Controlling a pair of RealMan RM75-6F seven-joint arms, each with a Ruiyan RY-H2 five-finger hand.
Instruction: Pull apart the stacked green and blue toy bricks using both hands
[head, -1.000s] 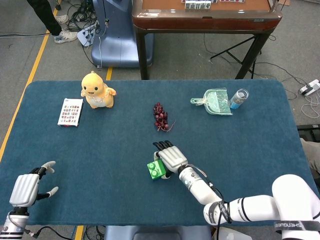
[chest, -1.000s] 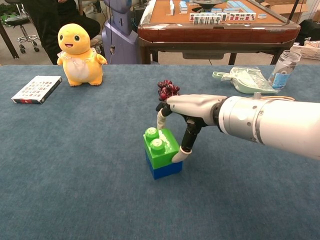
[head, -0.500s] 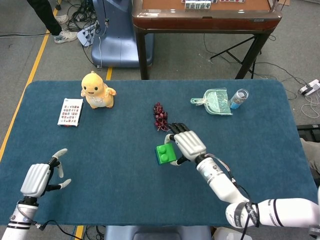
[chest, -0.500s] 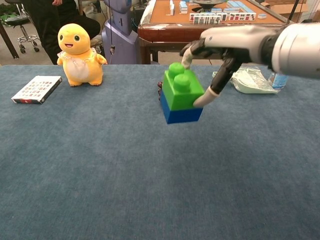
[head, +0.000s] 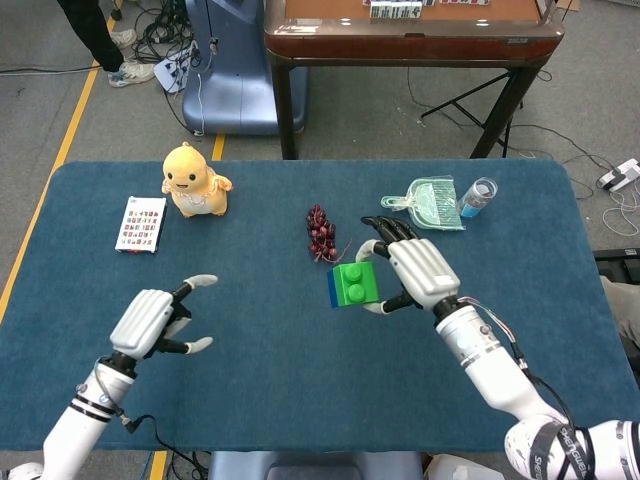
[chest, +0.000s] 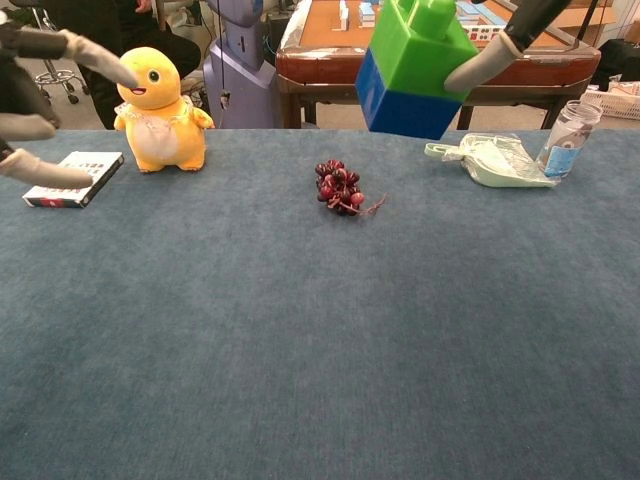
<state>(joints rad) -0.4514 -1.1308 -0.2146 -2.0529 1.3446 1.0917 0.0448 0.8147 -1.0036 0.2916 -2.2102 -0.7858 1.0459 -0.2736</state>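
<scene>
The green brick (head: 355, 281) sits stacked on the blue brick (head: 334, 289), and the pair is held well above the table by my right hand (head: 415, 270). In the chest view the green brick (chest: 418, 42) and the blue brick (chest: 406, 100) fill the top edge, tilted, with a fingertip of the right hand (chest: 485, 62) pressed on their right side. My left hand (head: 152, 320) hovers at the left with fingers spread and nothing in it; its fingers (chest: 60, 50) show at the chest view's left edge.
A bunch of dark grapes (head: 322, 234) lies mid-table. A yellow plush duck (head: 194, 180) and a small card box (head: 141, 223) sit far left. A green dustpan (head: 430, 203) and a plastic bottle (head: 478, 197) lie far right.
My right hand has lifted the stacked bricks off the table and carried them up and to the right. My left hand rose from the near left corner toward the middle.
</scene>
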